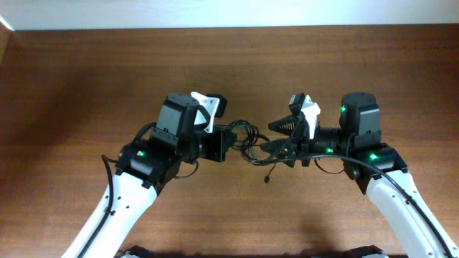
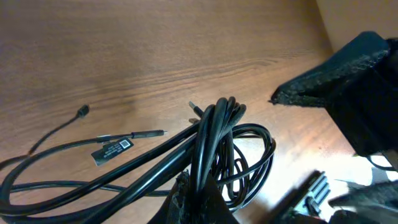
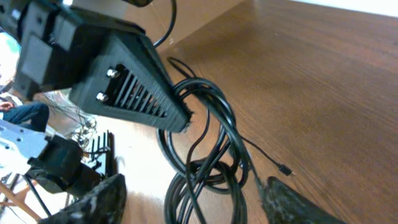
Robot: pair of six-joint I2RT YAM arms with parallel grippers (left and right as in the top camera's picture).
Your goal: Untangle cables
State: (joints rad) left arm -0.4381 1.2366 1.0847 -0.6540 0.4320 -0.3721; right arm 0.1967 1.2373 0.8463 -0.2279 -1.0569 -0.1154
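Observation:
A tangle of thin black cables (image 1: 251, 137) hangs above the wooden table between my two arms. My left gripper (image 1: 231, 140) is shut on a bundle of several cable strands (image 2: 217, 124), which pass up between its fingertips (image 2: 202, 190). My right gripper (image 1: 277, 136) is open wide, its two fingers on either side of the cable loops (image 3: 208, 155) without closing on them (image 3: 196, 205). One loose cable end with a small plug (image 1: 266, 179) trails toward the front; it also shows in the left wrist view (image 2: 83, 111) and the right wrist view (image 3: 285, 169).
The wooden table (image 1: 86, 86) stretches to all sides. A black label tag (image 2: 112, 151) hangs on one cable. The left gripper's slotted black finger (image 3: 134, 93) shows in the right wrist view, and the right gripper's finger (image 2: 323, 87) in the left wrist view.

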